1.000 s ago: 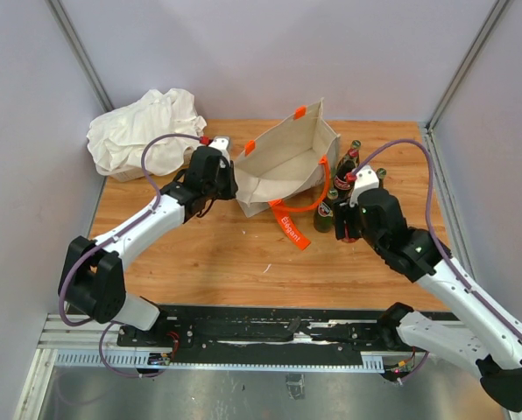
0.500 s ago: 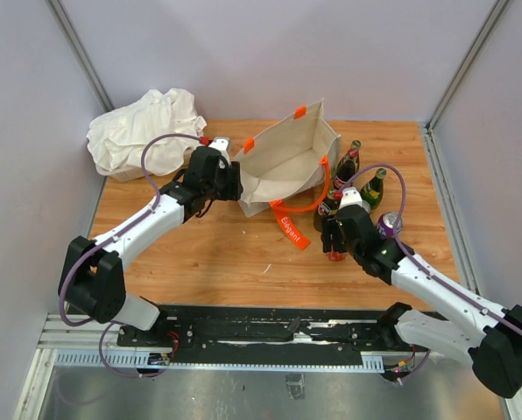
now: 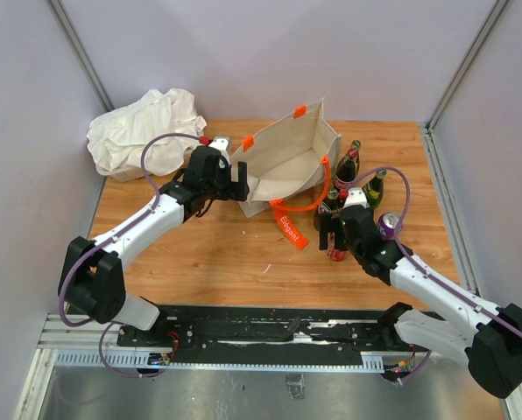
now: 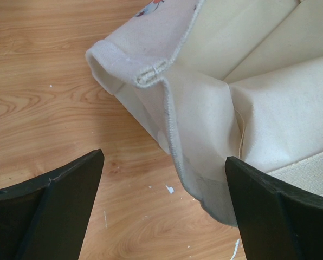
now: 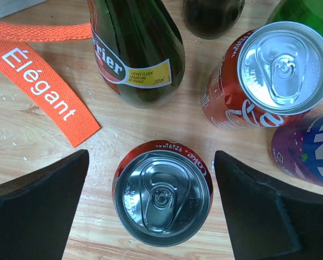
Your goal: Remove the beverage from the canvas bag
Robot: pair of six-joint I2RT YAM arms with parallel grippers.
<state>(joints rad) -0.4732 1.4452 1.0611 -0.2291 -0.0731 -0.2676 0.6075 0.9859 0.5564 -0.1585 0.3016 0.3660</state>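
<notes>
The cream canvas bag [image 3: 283,162] with orange handles stands open at mid table; its visible inside shows only canvas. My left gripper [image 3: 241,185] is open at the bag's near left corner. In the left wrist view the bag's rim [image 4: 169,135] hangs loose between the spread fingers [image 4: 69,195] without being pinched. A red Coke can [image 5: 162,200], the beverage, stands upright on the wood right of the bag. My right gripper [image 5: 150,181] straddles it, open, with a gap on each side. From above, the can [image 3: 336,254] sits just below that gripper [image 3: 335,234].
Beside the can stand a Perrier bottle [image 5: 134,49], a second Coke can [image 5: 264,76], a purple can [image 5: 308,151] and more dark bottles [image 3: 349,162]. An orange "Élégant" strap [image 5: 39,86] lies on the wood. A white cloth bundle [image 3: 143,131] fills the back left corner.
My right arm came down and toward the near edge, set the Coke can on the table and opened. My left gripper opened and let go of the bag's rim.
</notes>
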